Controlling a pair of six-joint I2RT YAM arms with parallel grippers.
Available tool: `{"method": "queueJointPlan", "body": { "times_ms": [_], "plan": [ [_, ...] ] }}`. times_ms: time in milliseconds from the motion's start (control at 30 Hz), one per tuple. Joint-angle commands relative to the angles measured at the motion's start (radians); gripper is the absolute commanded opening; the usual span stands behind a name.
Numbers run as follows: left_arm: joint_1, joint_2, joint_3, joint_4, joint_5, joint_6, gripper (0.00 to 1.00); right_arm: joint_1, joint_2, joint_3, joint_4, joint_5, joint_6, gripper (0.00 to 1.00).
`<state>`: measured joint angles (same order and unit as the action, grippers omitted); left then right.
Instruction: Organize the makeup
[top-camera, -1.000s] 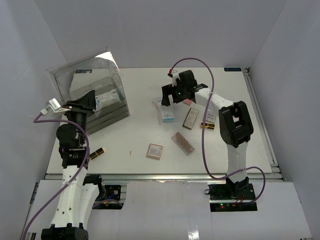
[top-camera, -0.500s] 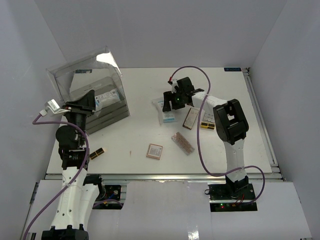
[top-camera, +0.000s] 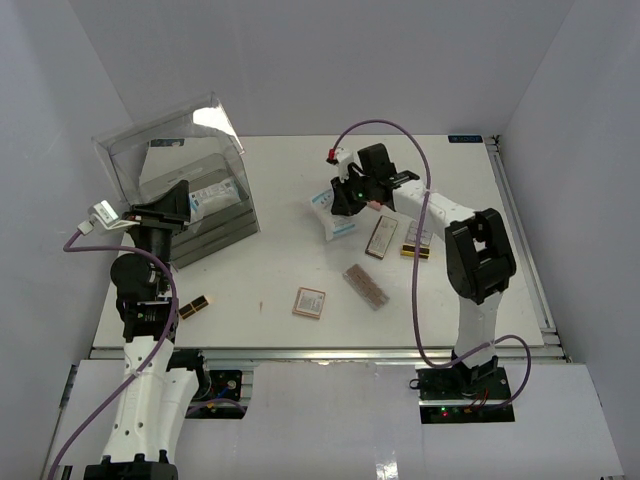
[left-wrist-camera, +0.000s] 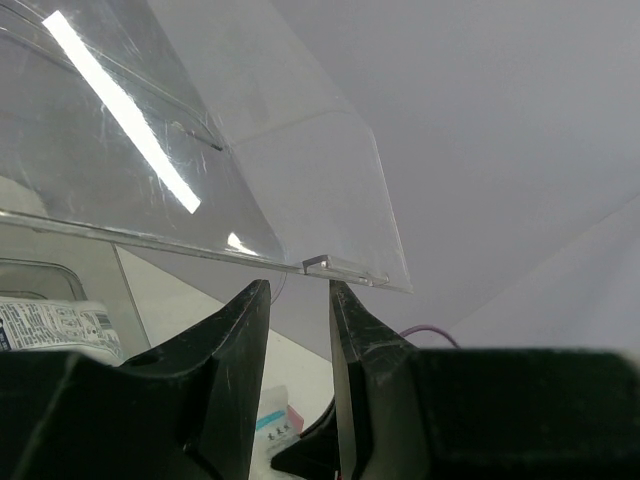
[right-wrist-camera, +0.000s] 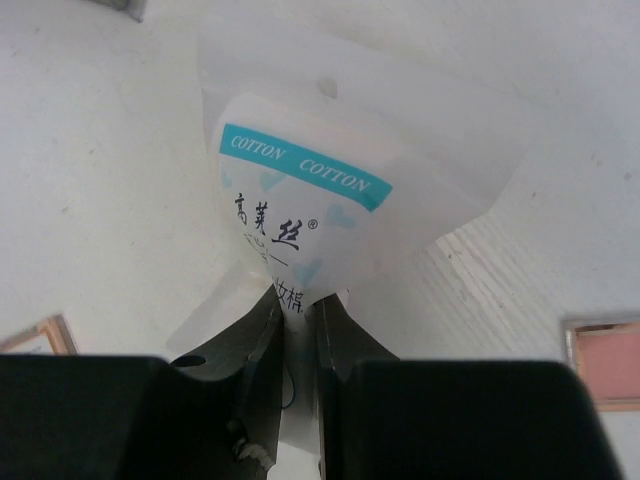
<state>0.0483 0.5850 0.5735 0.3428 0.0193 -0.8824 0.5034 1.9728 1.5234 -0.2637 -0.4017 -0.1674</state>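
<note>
At the far left of the surface (top-camera: 270, 265) stands the clear box (top-camera: 225, 222), its lid (top-camera: 165, 150) tipped up. Printed sachets (top-camera: 215, 192) lie inside; one shows at the lower left of the left wrist view (left-wrist-camera: 50, 325). The left pincer (top-camera: 183, 200) sits at the box mouth under the lid. From its own camera the left pincer (left-wrist-camera: 298, 290) is released, its jaws partly apart with nothing between them, and the lid's front lip (left-wrist-camera: 345, 267) is just above the tips.

Near the left arm, close to the front edge, lies a black-gold palette (top-camera: 193, 306). Further right, well apart from it, a square pink palette (top-camera: 309, 302) lies flat, and beside that the pink strip (top-camera: 366, 285) lies at a slant.

Behind these, mid-surface, the right pincer (top-camera: 343, 198) is clenched on the cotton sachet (top-camera: 328, 212). In the wrist view the right pincer (right-wrist-camera: 297, 305) pinches the near end of the cotton sachet (right-wrist-camera: 300, 200), which bends up out of the grip; whether its far end touches the surface I cannot tell.

Just right of it lies the brown palette (top-camera: 382, 237), then a second black-gold piece (top-camera: 415, 251)
</note>
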Motion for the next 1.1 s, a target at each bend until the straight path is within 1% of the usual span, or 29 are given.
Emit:
{"method": "queueJointPlan", "body": {
  "times_ms": [0,67,100,167,300,433,500,600,667,733,867,933,1067],
  "plan": [
    [0.001,-0.017,0.01,0.014,0.01,-0.015,0.41,0.163,-0.205,-0.004,-0.114,0.024,-0.519,0.14],
    [0.001,-0.019,0.006,0.014,0.01,-0.017,0.41,0.232,-0.26,-0.021,-0.186,0.062,-0.791,0.12],
    [0.001,-0.02,0.006,0.013,0.008,-0.017,0.41,0.278,-0.294,-0.025,-0.198,0.083,-0.855,0.11],
    [0.001,-0.02,0.007,0.013,0.009,-0.017,0.41,0.329,-0.319,-0.028,-0.21,0.137,-0.961,0.11],
    [0.001,-0.016,0.014,0.017,0.014,-0.021,0.41,0.472,-0.35,-0.03,-0.176,0.224,-1.154,0.11],
    [0.001,-0.017,0.028,0.01,0.017,-0.014,0.41,0.603,-0.312,-0.029,-0.058,0.337,-1.215,0.11],
    [0.001,-0.016,0.033,0.009,0.019,-0.011,0.41,0.634,-0.278,-0.025,0.047,0.385,-1.245,0.11],
    [0.001,-0.018,0.034,0.011,0.021,-0.012,0.41,0.666,-0.197,0.014,0.155,0.402,-1.272,0.11],
    [0.001,-0.022,0.034,0.01,0.02,-0.008,0.41,0.672,-0.15,0.047,0.242,0.443,-1.273,0.11],
    [0.001,-0.02,0.034,0.01,0.016,-0.004,0.41,0.673,-0.11,0.058,0.37,0.483,-1.279,0.11],
    [0.001,-0.011,0.035,0.026,0.013,0.007,0.41,0.667,-0.056,0.041,0.639,0.5,-1.315,0.09],
    [0.001,-0.006,0.035,0.029,0.015,0.014,0.41,0.667,-0.033,0.048,0.722,0.511,-1.325,0.08],
    [0.001,-0.007,0.039,0.033,0.015,0.022,0.41,0.649,0.039,0.113,0.855,0.529,-1.344,0.09]
  ]
}}
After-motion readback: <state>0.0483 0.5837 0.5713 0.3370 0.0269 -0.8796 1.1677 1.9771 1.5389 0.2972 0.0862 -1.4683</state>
